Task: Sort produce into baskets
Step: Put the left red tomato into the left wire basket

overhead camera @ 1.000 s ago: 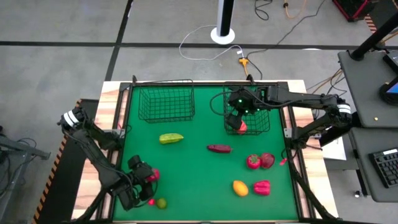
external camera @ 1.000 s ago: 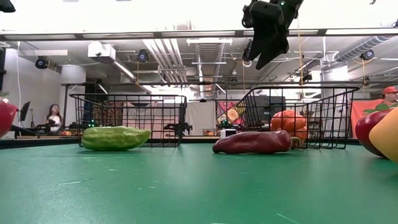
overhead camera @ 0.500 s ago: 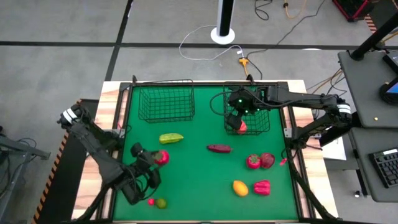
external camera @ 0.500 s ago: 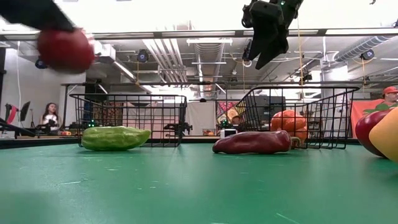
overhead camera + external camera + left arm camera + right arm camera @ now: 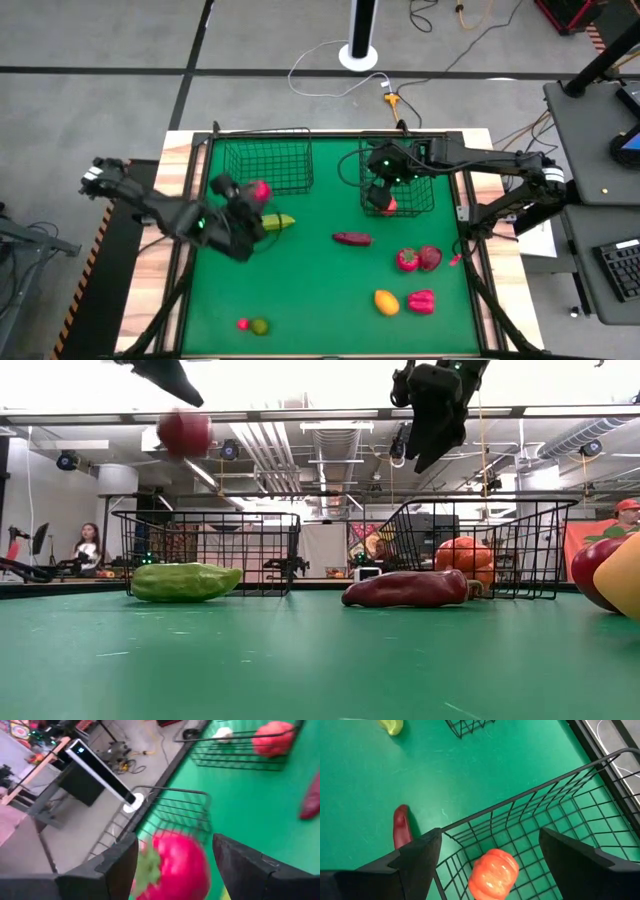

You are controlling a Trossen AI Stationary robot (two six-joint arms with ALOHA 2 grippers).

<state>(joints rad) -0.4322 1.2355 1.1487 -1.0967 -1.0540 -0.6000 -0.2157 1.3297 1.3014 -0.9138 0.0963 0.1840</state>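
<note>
High view: left tool [image 5: 253,194] holds red tomato [image 5: 261,189] by left basket [image 5: 268,166].

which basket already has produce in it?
The right-hand basket, under the right gripper: an orange pumpkin-like piece sits inside. The left-hand basket shows nothing inside; the left gripper's red fruit hangs beside it.

green table [image 5: 310,290], black baskets [image 5: 268,165], red tomato [image 5: 175,867], orange pumpkin [image 5: 492,872].
</note>
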